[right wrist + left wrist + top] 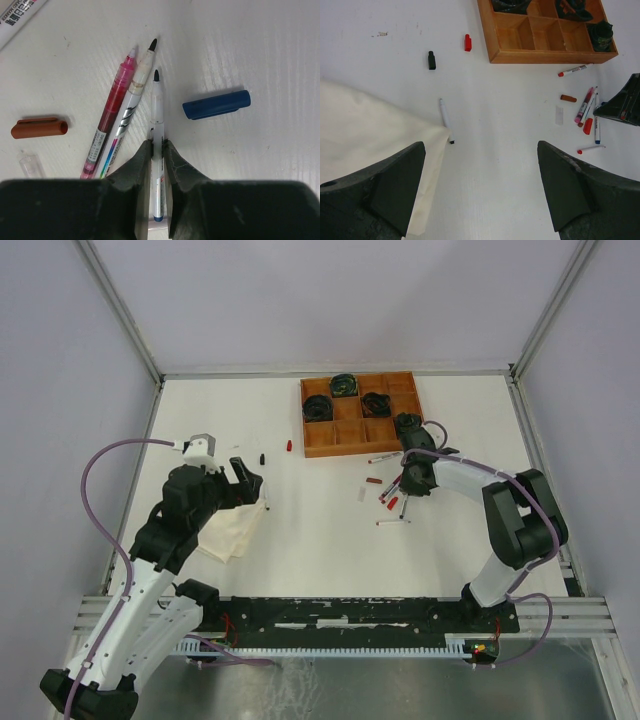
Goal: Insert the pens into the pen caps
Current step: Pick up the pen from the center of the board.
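My right gripper (158, 145) is shut on a blue-tipped white pen (156, 107) that lies on the table, both jaws against its barrel. A blue pen cap (216, 104) lies just right of the tip. To the left are a pink pen (112, 117), a black-tipped pen (132, 107) and a brown cap (39, 128). My left gripper (481, 150) hangs wide open over bare table with nothing in it. Ahead of it lie a black-tipped pen (445, 120), a black cap (431, 60) and a red cap (468, 42).
A wooden compartment tray (345, 451) holding dark cable coils stands at the back. A folded cream cloth (230, 530) lies under the left arm. Two more pens (384, 457) (392, 522) and a clear cap (31, 164) lie around the right gripper (400, 490).
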### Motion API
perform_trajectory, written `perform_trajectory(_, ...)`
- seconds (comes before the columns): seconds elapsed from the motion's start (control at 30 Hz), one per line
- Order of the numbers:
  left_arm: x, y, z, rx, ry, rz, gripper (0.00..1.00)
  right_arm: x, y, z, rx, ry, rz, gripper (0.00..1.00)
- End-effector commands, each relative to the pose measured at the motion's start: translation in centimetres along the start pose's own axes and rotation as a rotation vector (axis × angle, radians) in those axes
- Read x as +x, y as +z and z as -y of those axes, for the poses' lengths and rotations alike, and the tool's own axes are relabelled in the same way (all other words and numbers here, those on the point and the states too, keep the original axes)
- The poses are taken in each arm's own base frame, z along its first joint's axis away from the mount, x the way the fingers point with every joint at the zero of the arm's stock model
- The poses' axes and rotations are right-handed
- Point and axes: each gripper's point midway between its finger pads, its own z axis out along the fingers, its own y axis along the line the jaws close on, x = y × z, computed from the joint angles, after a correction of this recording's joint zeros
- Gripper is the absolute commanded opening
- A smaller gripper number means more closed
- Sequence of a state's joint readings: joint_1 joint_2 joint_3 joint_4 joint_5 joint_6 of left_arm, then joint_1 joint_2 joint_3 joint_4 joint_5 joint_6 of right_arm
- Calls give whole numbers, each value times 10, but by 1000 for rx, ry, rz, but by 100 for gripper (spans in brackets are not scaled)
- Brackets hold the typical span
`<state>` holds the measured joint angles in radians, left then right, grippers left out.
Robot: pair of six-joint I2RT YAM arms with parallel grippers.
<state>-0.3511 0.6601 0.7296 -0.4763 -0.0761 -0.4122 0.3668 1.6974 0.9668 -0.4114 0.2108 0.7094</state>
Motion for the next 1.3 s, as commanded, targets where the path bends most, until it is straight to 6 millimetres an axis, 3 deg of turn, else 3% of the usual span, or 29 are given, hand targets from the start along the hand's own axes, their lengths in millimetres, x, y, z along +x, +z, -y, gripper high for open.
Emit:
perform_trajectory(0.0, -11, 1, 7, 22, -33, 42, 98, -5, 0, 1, 22, -12, 24, 19)
perform_trajectory(0.2, -10, 1, 5, 15, -34, 43, 98, -22, -21, -2, -13, 12, 101, 17)
perform_trajectory(0.47, -7, 2, 7, 31, -31, 34, 99, -52, -72, -3, -69, 45, 233, 17)
perform_trajectory(0.73, 1, 10, 25, 122, -31, -23, 100, -46, -113, -16, -246, 70, 286, 17)
perform_trajectory(0.93, 7, 17, 56, 230, -88, -62, 98, -29, -136, -28, -358, 98, 279, 15)
perform_trajectory(1.27, 28, 12, 132, 459, -77, -82, 98, -7, -181, -69, -601, 172, 313, 14)
